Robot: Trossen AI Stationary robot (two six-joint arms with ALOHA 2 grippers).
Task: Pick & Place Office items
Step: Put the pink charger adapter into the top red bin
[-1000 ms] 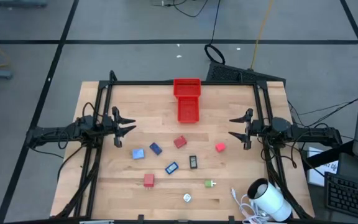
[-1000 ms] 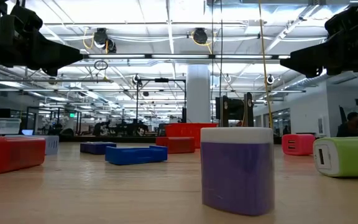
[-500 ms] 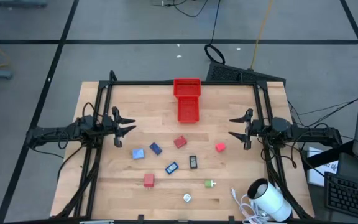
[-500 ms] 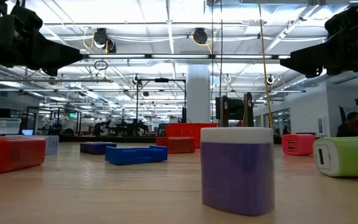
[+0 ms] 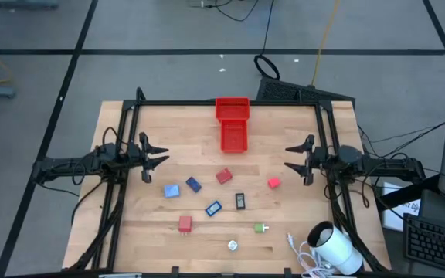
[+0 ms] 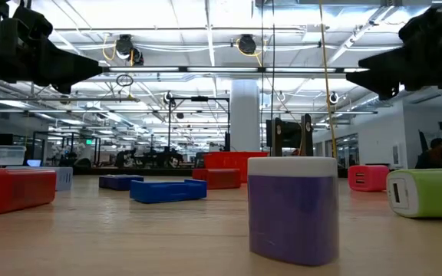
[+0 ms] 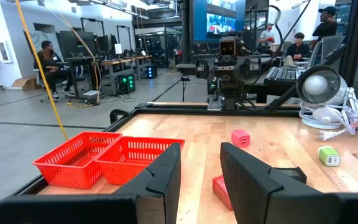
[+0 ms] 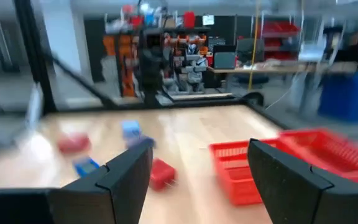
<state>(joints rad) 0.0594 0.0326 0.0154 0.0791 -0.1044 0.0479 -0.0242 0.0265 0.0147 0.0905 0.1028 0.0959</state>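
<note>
Nine small office items lie flat on the wooden table. In the high view I see a red piece [image 5: 223,177], a second red one [image 5: 273,183] and a third [image 5: 185,224]. There are also a blue one [image 5: 193,184], a light-blue one [image 5: 171,190], another blue one [image 5: 213,208], a black one [image 5: 240,201], a green-white one [image 5: 262,228] and a whitish one [image 5: 232,245]. My left gripper [image 5: 157,155] [image 7: 201,155] hovers open over the table's left side. My right gripper [image 5: 290,158] [image 8: 197,152] hovers open over the right side. Both point toward the middle.
A red two-compartment tray [image 5: 232,123] stands at the far middle of the table. A big white cylinder with cable [image 5: 334,247] lies at the near right corner. A black frame [image 5: 222,103] runs around the table. People sit at desks in the room beyond [image 7: 48,65].
My right gripper's outline in the low view has shifted a little and its wrist picture is smeared, so that arm has just begun to move. The left arm and all items stay where they were.
</note>
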